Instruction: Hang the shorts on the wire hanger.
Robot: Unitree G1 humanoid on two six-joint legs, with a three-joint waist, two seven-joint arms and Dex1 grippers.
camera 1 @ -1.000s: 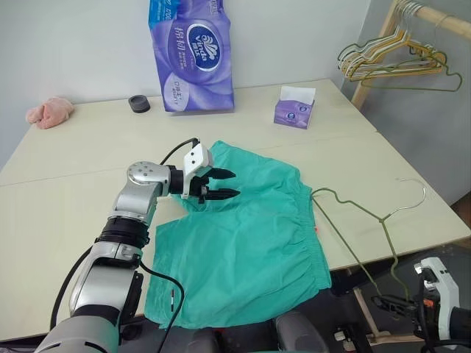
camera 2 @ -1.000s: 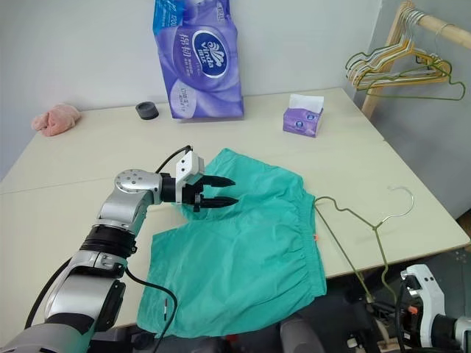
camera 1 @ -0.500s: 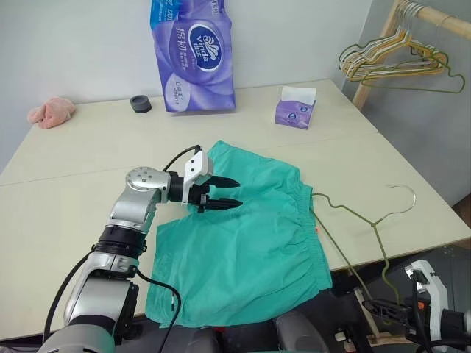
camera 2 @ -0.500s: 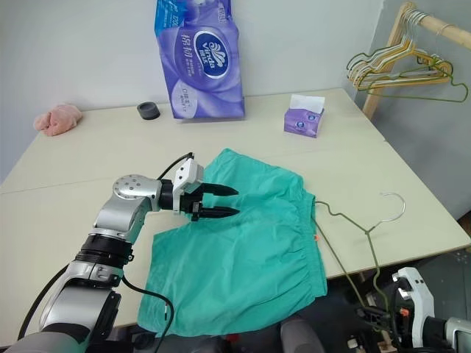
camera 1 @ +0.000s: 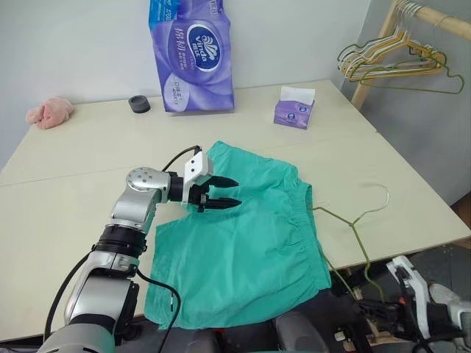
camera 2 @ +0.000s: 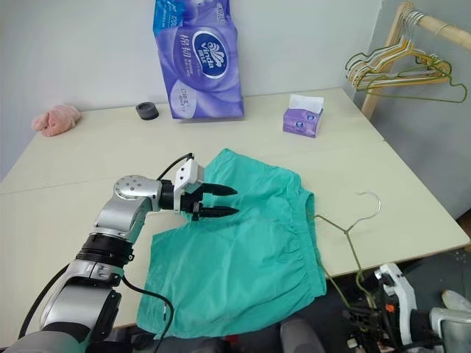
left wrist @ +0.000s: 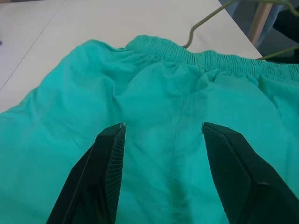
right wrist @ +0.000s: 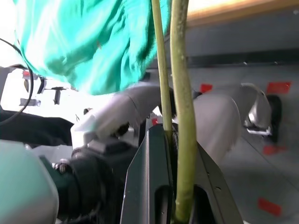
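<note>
The teal-green shorts [camera 1: 243,243] lie flat on the table, with the gathered waistband [left wrist: 210,58] toward the right edge. My left gripper [camera 1: 237,190] hovers open just above the shorts' upper left part and points right; its fingers [left wrist: 110,154] have only cloth beneath them. The olive wire hanger [camera 1: 352,223] leans tilted over the table's right front edge. Its hook is up over the tabletop and one end touches the waistband. Below the table edge, my right gripper [right wrist: 175,135] is shut on the hanger's lower wire [right wrist: 184,93].
A purple toilet-paper pack [camera 1: 193,55], a black round object [camera 1: 137,104], a purple tissue box [camera 1: 294,108] and a pink cloth lump [camera 1: 49,112] stand along the table's far side. A wooden rack with a bunch of hangers [camera 1: 397,62] is at the far right.
My right gripper has carried the wire hanger left, bringing its hook and upper end closer to the waistband. The left gripper has stayed open in place.
</note>
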